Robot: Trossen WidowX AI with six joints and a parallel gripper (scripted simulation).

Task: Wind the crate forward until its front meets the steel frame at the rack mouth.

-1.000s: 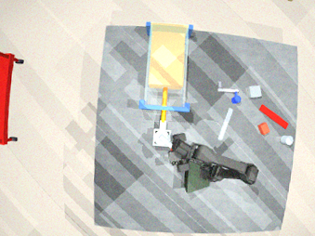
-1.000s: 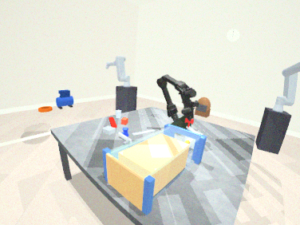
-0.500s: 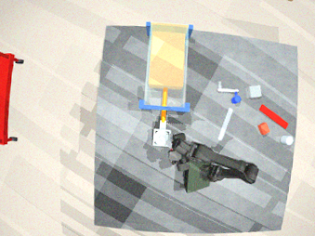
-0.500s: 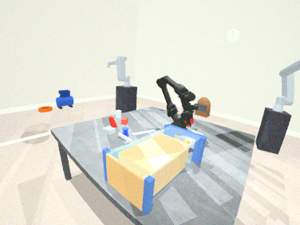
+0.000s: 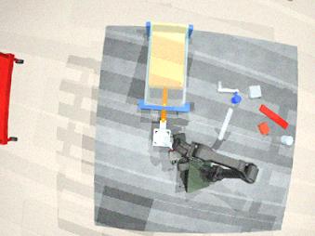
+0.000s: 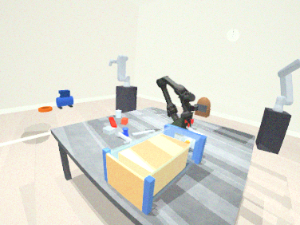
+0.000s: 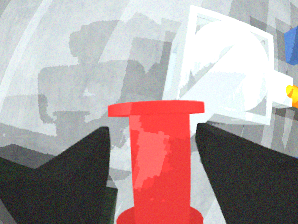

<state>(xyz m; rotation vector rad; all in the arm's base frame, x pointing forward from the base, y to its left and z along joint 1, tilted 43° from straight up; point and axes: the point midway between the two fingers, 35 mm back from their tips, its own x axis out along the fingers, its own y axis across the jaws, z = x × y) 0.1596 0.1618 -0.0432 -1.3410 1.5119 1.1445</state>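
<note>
The crate (image 5: 165,64) (image 6: 159,148) sits flat in the guard cubby, with a gap between its front and the blue steel frame (image 5: 151,105) (image 6: 198,152). An orange strap (image 5: 165,96) (image 7: 293,96) runs from it to the white winch (image 5: 157,142) (image 7: 173,75). The handle is on top of the winch, its white arm reaching out to an upright red grip (image 7: 160,155). How deep the key sits is hidden. My gripper (image 7: 153,133) (image 5: 171,151) is partly open, with its fingers on either side of the red grip. Slivers of background show between the grip and both fingers.
To the right in the top view lie a white cranked piece (image 5: 228,90), a blue piece (image 5: 235,99), a pale block (image 5: 255,91), a white bar (image 5: 225,124), a red bar (image 5: 273,116), a red block (image 5: 263,128) and a pale cup (image 5: 286,139).
</note>
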